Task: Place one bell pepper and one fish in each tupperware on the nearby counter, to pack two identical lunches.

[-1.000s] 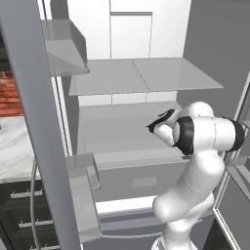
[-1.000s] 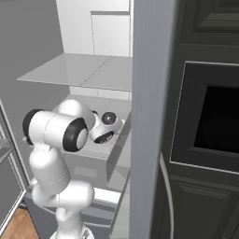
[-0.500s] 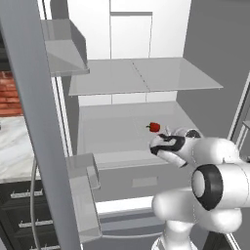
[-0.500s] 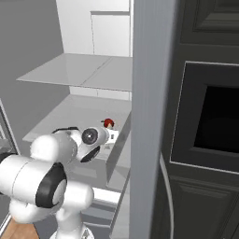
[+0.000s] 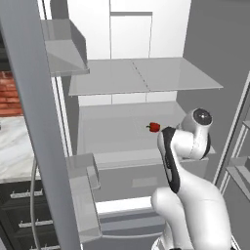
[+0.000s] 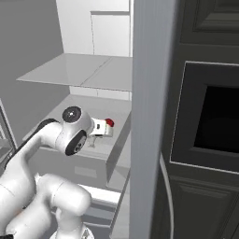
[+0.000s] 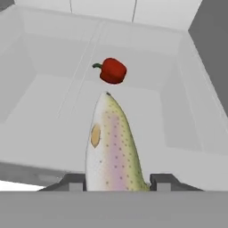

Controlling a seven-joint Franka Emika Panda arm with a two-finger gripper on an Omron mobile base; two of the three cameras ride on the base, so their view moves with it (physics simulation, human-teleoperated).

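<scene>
End effector (image 7: 116, 181) is gripping a speckled pink-and-green trout-like fish (image 7: 111, 147) between its two dark fingertips (image 7: 162, 181), head pointing away (tail hidden). Glossy red bell pepper (image 7: 111, 70) is lying just beyond the fish on the grey fridge shelf (image 7: 40, 129).

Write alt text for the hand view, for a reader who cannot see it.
A speckled fish with a pink stripe is held between the gripper's two fingertips, pointing away from the camera over a pale grey fridge shelf. Beyond its far end a red bell pepper with a green stem lies on the shelf, apart from the fish.
</scene>
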